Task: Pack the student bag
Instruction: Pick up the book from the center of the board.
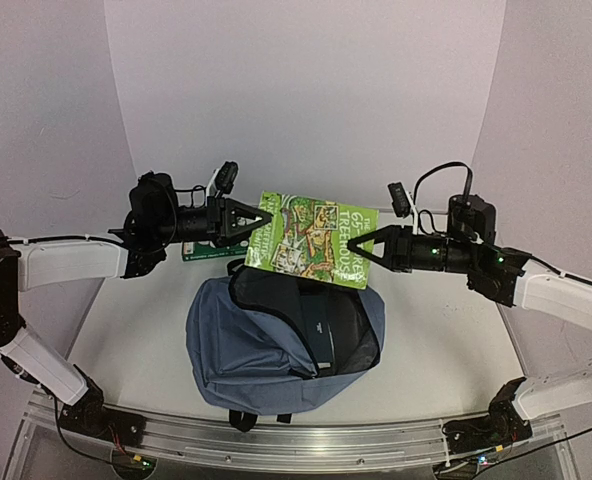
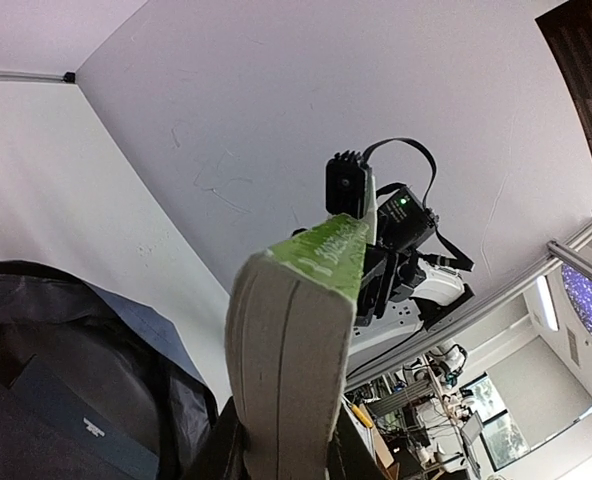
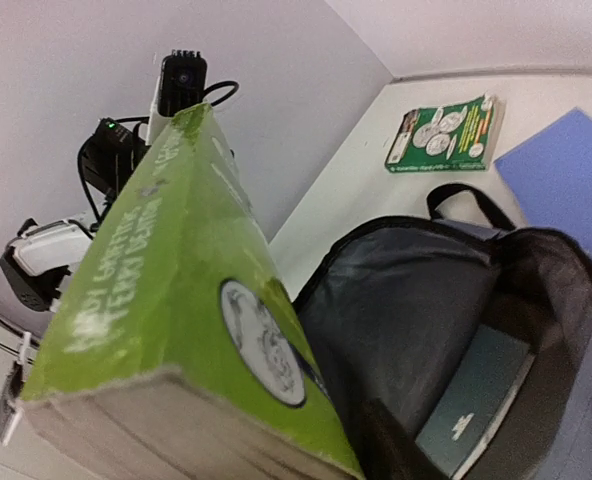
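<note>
**Green book held over open bag, both grippers on it**

Counter (image 1: 446, 340) carries the bag (image 1: 241, 355): slate-blue, lying flat, mouth gaping, black lining showing. It sits below both grippers, under the gap between them. Green book (image 1: 311, 238) is off the counter, above the bag's far edge. Left gripper (image 1: 258, 222) is clamped on its left edge and right gripper (image 1: 356, 244) on its right edge. Blue notebook (image 3: 566, 170) lies flat on the counter beyond the bag, seen only from the right wrist. Second green book (image 1: 198, 251) lies on the counter below the left gripper, near the notebook. Dark book (image 1: 328, 335) is inside the bag, below the right gripper.
</note>
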